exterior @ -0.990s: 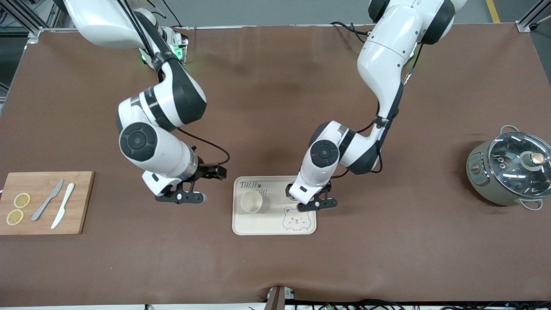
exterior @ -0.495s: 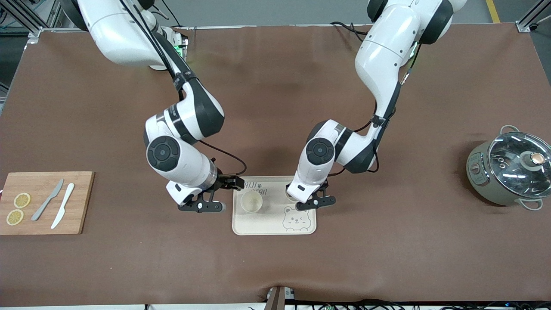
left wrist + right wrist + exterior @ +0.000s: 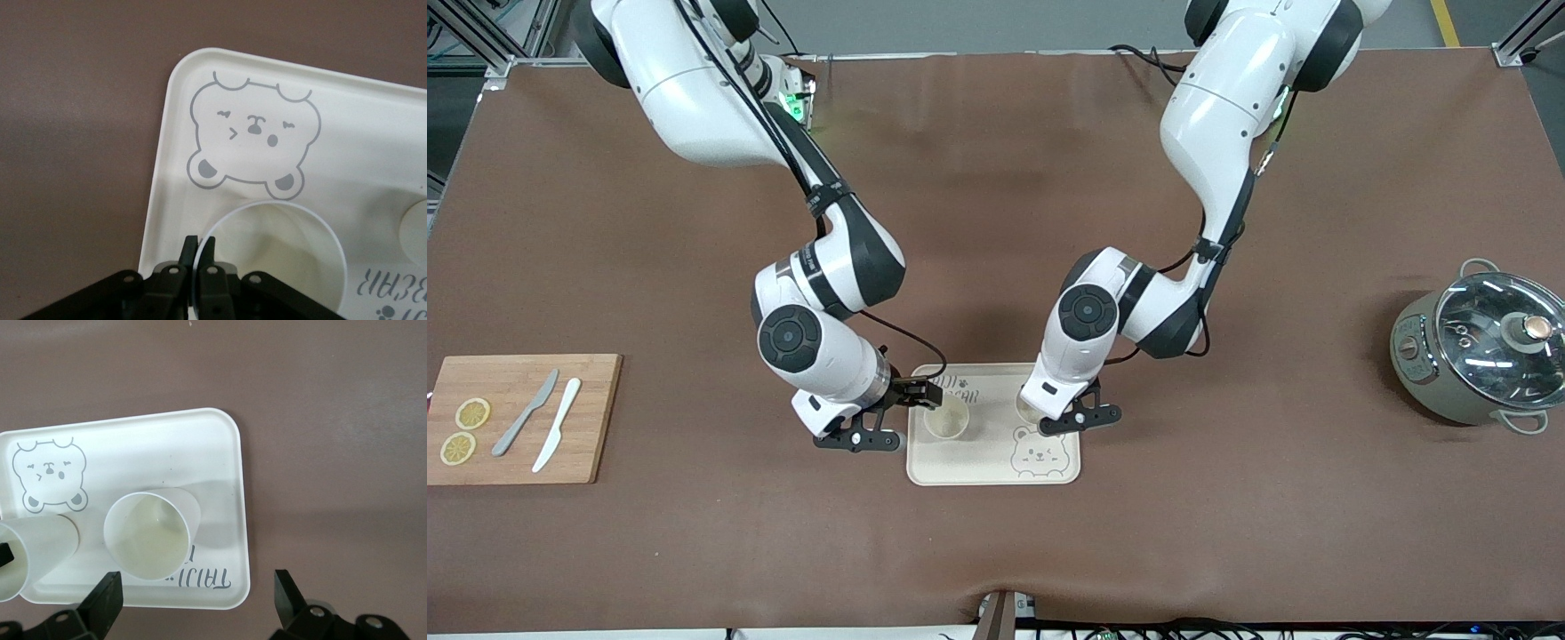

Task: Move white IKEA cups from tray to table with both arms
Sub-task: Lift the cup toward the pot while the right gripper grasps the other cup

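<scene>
The left tool (image 3: 198,250) pinched the rim of one cream-white handleless cup (image 3: 1028,408) on the bear-printed cream tray (image 3: 996,467). At the tray's nine o'clock edge, the right tool (image 3: 197,593) stood spread beside the other cup (image 3: 947,416).

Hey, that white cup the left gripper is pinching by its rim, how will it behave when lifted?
Probably light: the white cup is small, thin-walled and looks empty. Held at one spot on the rim by the left gripper, it may swing or tilt. Its smooth tapered wall could let it slip, possibly tipping onto the bear tray.
</scene>
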Motion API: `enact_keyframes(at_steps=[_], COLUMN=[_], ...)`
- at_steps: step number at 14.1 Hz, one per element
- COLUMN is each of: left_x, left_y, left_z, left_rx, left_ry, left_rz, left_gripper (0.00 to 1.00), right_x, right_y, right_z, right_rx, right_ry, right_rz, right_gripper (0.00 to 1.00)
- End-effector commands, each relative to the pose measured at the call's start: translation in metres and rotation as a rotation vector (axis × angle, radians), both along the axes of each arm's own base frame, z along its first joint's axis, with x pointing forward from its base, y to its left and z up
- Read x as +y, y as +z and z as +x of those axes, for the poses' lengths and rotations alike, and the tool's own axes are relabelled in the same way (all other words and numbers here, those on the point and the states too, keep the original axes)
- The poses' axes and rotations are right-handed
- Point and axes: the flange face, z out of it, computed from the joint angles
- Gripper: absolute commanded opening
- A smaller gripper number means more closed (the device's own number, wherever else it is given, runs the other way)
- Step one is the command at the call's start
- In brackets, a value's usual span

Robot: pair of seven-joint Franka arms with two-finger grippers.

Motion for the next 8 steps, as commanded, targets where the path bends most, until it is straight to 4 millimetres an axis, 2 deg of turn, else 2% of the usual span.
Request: enact_keyframes(at_steps=[1,2,3,5,7,8], left_x=[0.014,0.024,0.043,0.075,0.112,0.133], left_y=[0.060,0.101,0.140,0.200,0.236,0.245], left_z=[-0.003,-0.007,-0.006,-0.020,-0.044,-0.061], left_rx=[0.053,0.076,0.088,0.084,0.081,0.093], left_ry=[0.015,-0.009,-0.019,-0.005,-0.047,-0.075], left_rz=[0.073,0.090,0.091,0.073,0.069,0.075], left_gripper=[0.00,0.00,0.00,0.00,0.00,0.00], right_x=[0.011,0.015,0.014,0.013,0.017,0.018], right_y=[-0.011,-0.014,-0.018,-0.026,-0.036,-0.040], right_z=[0.004,0.002,0.003,0.003,0.002,0.002], right_rx=[-0.014,-0.016,-0.019,-0.015,-0.024,-0.029], right_ry=[-0.040,-0.036,-0.038,-0.039,-0.029,-0.025], right_rz=[0.005,0.002,-0.001,-0.004,-0.013,-0.022], right_gripper=[1.00,1.00,1.00,1.00,1.00,1.00])
